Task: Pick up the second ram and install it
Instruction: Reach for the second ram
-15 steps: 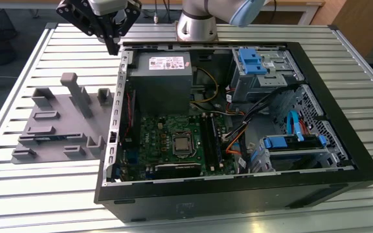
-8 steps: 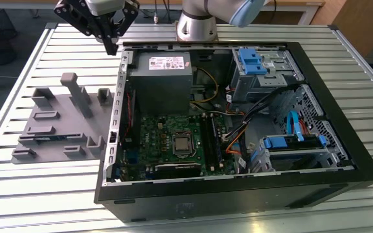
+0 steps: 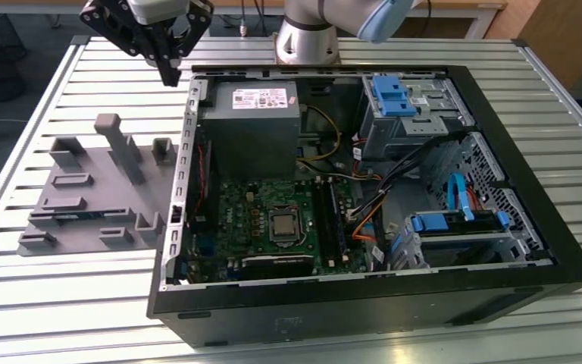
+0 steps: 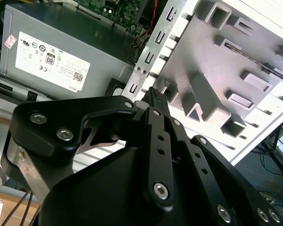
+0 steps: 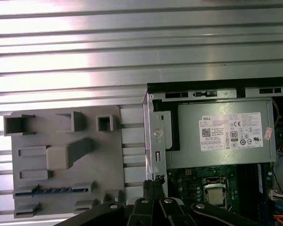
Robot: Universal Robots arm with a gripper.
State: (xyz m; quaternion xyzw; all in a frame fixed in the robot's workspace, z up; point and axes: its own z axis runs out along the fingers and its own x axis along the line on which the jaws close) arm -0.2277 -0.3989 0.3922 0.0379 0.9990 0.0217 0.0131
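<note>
**A:** Gripper (image 3: 170, 76) state?

**B:** Fingers closed against each other with nothing between them, in both wrist views. It hangs above the slatted table (image 3: 79, 68), beside the computer case (image 3: 185, 152) at its power supply (image 3: 251, 129) end.

**A:** Second ram (image 5: 52, 190)?

**B:** On edge in a slot of the grey holder tray (image 5: 108, 160), only its blue-green top edge showing. It is apart from the gripper and untouched. The tray lies just beside the case wall.

**A:** Risks?

**B:** My judgement:
- The stick is thin and sits deep, so an off-centre pinch could tilt it or jam it in the slot.
- The tall post (image 3: 119, 144) rises between the gripper and the stick, so a low approach could clip it.
- The sheet-metal edge of the case could catch a finger on the way over.
- Inside the case, the cables (image 3: 372, 201) crowd one side of the memory slots (image 3: 329, 220).

**A:** Clearance?

**B:** Above the tray is open, and so is the table beyond it on the exterior view's left. The slots sit between the processor socket (image 3: 284, 224) and the cables, so that gap is narrow. The case top is open.
</note>
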